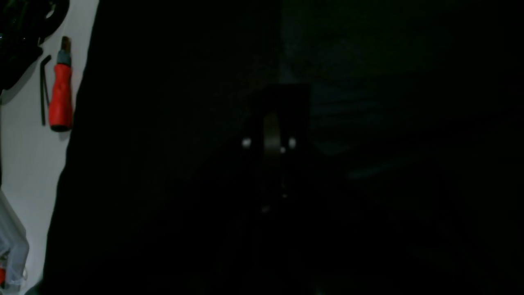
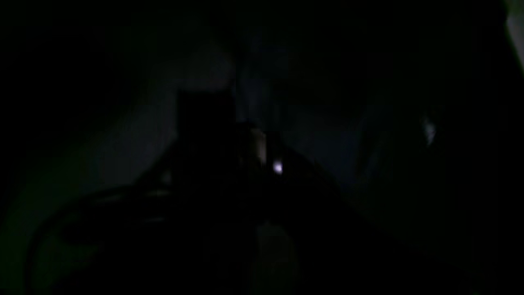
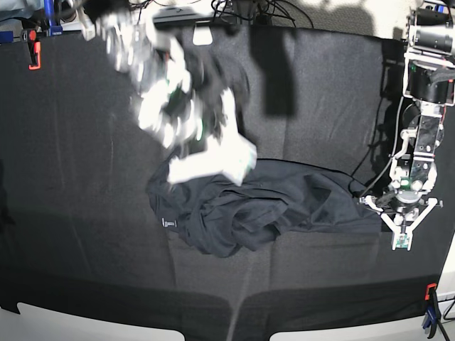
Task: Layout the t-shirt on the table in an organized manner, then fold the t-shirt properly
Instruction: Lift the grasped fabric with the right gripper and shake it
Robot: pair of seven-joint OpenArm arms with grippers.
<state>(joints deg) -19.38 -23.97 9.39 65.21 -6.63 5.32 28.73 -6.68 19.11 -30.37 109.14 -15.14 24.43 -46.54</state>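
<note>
Showing only in base view: crumpled t-shirt [image 3: 249,206].

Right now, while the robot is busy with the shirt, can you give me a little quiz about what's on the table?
1. True or false: the t-shirt lies flat and neatly spread on the table.
2. Pick one: in the left wrist view, the handle of the screwdriver is A) green, B) red, C) yellow.
3. Short answer: in the base view, which arm looks blurred, left or right?
Key: 1 false, it is crumpled in a heap. 2 B. 3 the right arm, on that view's left.
</note>
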